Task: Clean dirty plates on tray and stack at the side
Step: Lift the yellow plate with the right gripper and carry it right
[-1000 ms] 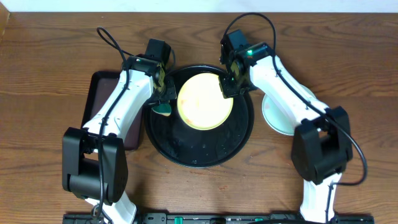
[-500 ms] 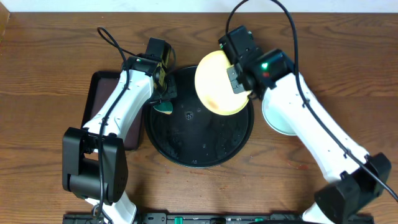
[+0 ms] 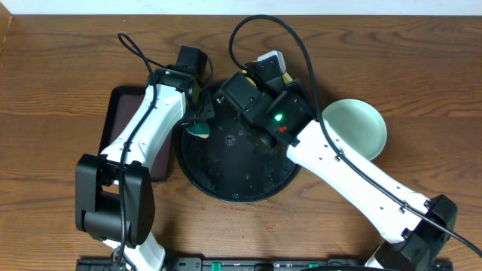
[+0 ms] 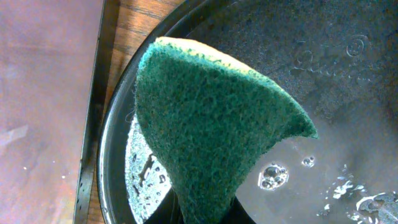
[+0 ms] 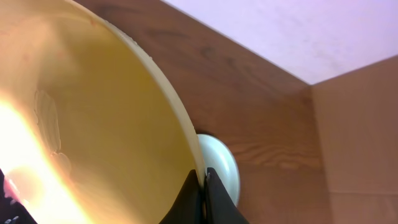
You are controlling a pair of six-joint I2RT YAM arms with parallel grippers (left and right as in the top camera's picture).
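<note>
Pale-yellow plate (image 5: 93, 124): glossy plastic, tipped steeply on edge, clear of the black tray (image 3: 226, 184). Strong glare across its lower face in the right wrist view. A faint smear outline sits near its 9 o'clock side. Rim is thin and even.

Right gripper (image 5: 203, 186): fingers drawn narrow, pinching the yellow plate by its rim. From overhead the right arm lies across the tray's 12–1 o'clock part and its wrist hides almost all of the plate.

Mint-blue plate (image 3: 354, 128): flat on the table (image 3: 60, 60), off the tray at its 3 o'clock, well apart from the gripper. Surface looks plain and matte. Cannot tell whether another plate lies under it. In the right wrist view its edge peeks out from behind the yellow plate.

Black tray: round, raised rim, wet, with droplets (image 4: 273, 174) and streaks of water on the glossy floor.

Left gripper (image 4: 200, 214): fingers closed tight on a sponge (image 4: 205, 124), green scouring face toward the camera, yellow backing along its top edge. The sponge hangs over the tray's 10 o'clock rim.

Brown tray (image 3: 113, 128): rectangular, just beside the black tray at its 9 o'clock.
</note>
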